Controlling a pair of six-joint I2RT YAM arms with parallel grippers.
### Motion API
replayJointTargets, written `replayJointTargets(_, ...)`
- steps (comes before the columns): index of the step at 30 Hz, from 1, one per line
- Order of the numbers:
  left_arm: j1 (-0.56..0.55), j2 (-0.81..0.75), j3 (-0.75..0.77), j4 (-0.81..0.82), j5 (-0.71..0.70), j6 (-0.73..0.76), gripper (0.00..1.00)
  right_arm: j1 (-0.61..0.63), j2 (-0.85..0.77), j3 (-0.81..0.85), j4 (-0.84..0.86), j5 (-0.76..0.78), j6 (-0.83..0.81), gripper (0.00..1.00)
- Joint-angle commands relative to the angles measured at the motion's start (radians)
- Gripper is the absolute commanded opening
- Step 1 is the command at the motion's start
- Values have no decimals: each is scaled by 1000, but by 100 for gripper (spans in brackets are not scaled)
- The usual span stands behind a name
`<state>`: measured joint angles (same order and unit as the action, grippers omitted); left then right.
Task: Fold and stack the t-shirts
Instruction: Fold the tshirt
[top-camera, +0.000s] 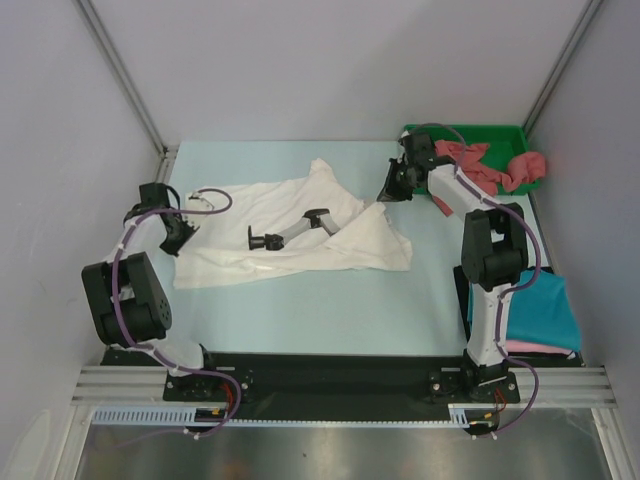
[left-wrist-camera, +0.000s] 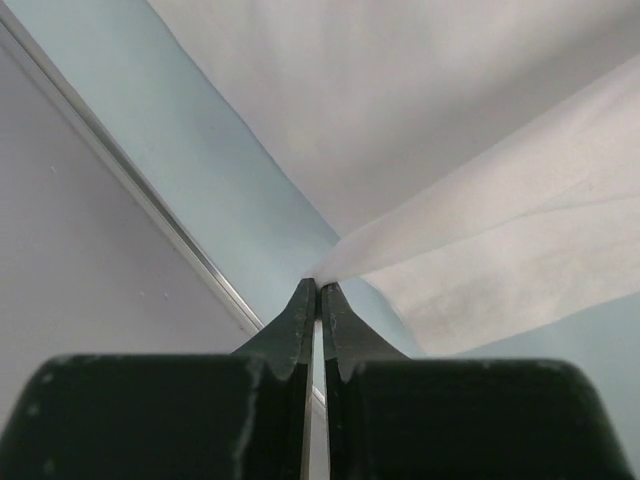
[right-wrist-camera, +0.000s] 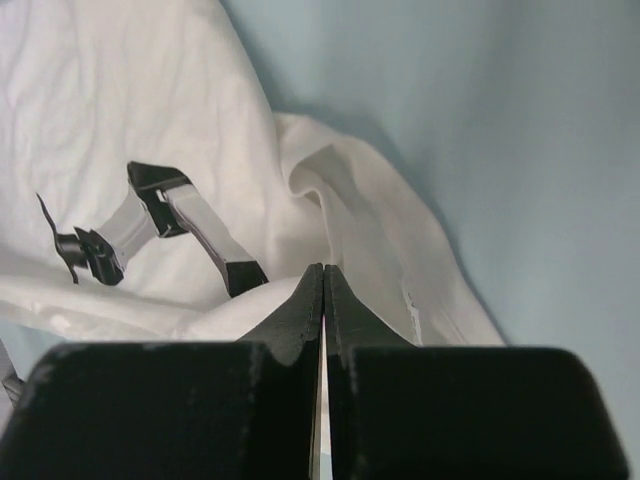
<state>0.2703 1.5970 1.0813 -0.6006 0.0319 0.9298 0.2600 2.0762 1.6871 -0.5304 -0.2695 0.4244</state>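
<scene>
White shirt (top-camera: 240, 250) is lying spread across the middle of the table (top-camera: 330, 310), rumpled, with a black and grey print (top-camera: 290, 232) of a robot arm facing up near its centre. The left gripper (top-camera: 183, 238) is sitting at the shirt's left edge. In the left wrist view its fingers are pressing together on a pinch of the white cloth, which is fanning out from the tips in two taut sheets above the pale blue table top. The right gripper (top-camera: 392, 188) is reaching to the shirt's far right corner, just in front of the tray (top-camera: 470, 132). Its fingers are clenching too, tips meeting on a raised fold of the white cloth, and that corner is peaking up toward them. So both arms are gripping the same shirt, one at each end.

Red shirts (top-camera: 490, 165) are lying bunched in the green tray at the far right corner of the table, one lump hanging over the tray's right side. A teal shirt (top-camera: 535, 305) is resting at the near right edge, beside the right arm's base and partly behind it. It is lying on a pink shirt (top-camera: 540, 348), of which only a thin strip is showing along the near side.
</scene>
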Motion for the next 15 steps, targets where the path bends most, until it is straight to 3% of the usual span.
replayJointTargets(1,-3,20,40,51,-20,-25,5,-5,33,91,1,10,-10,0)
replayJointTargets(12,-3,50,49,90,-55,-48,5,-22,76,132,41,4,10,0)
replayJointTargets(13,-3,55,54,90,-55,-55,15,-22,81,149,34,-6,10,9)
replayJointTargets(15,-6,55,77,70,-55,-91,32,-30,88,178,-31,1,-4,38)
